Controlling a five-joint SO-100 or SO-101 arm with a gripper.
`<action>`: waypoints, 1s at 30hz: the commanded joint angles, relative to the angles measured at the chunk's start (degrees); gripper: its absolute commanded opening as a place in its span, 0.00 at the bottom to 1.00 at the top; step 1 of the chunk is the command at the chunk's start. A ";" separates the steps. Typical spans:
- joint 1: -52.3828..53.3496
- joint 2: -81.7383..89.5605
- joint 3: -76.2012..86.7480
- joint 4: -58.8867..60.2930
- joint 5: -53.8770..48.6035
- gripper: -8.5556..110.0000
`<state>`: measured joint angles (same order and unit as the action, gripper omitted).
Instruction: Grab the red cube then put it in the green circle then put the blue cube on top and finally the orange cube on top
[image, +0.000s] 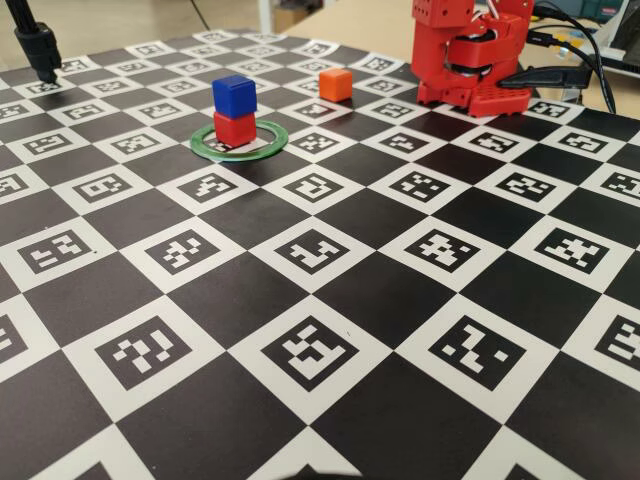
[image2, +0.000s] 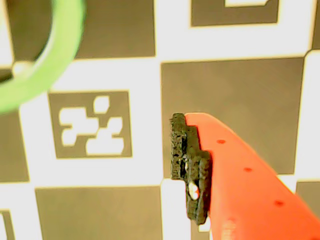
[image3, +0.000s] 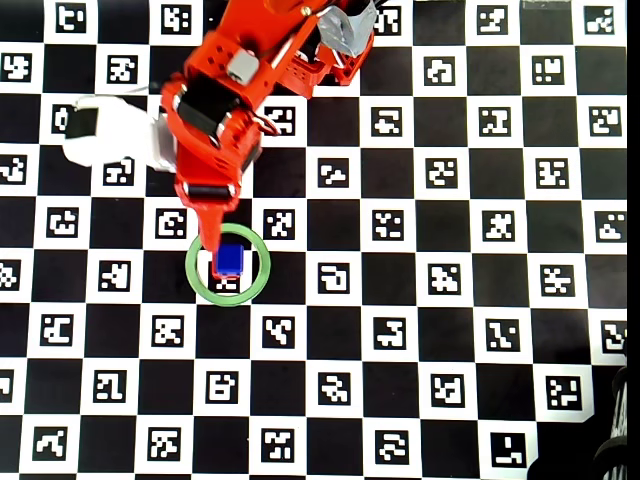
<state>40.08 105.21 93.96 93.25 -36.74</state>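
At the lower right of the wrist view you see one red finger (image2: 240, 185) of your gripper (image3: 211, 246) with a black pad (image2: 189, 167) along its left edge; the other finger is out of frame, so you cannot tell whether the claw is released or clenched, and nothing shows against the pad. Below the finger lies the checkered mat (image2: 230, 100) of black squares and white marker squares; the ring (image2: 55, 55) curves through the upper left corner of that view, blurred and pale green.

From overhead, your gripper tip points down the frame and ends just at the left edge of the blue cube (image3: 231, 260); whether it touches the cube you cannot tell. That cube sits inside the ring, left of centre in the frame, and hides most of the red cube under it. The arm (image3: 215, 110) runs up from there toward the top edge; a white object (image3: 105, 135) lies to its left.

The fixed view shows the blue cube stacked squarely on the red cube (image: 235, 128), both within the ring in the upper left part of the frame. The orange cube (image: 335, 84) rests on the mat to the upper right of the stack, well apart from it, with the arm's red body further right.
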 joint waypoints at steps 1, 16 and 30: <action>4.48 5.54 0.35 -0.70 -4.48 0.47; 12.83 16.00 20.21 -7.73 -14.77 0.46; 17.05 27.07 37.79 -13.62 -16.26 0.46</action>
<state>56.43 128.85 130.87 81.21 -52.47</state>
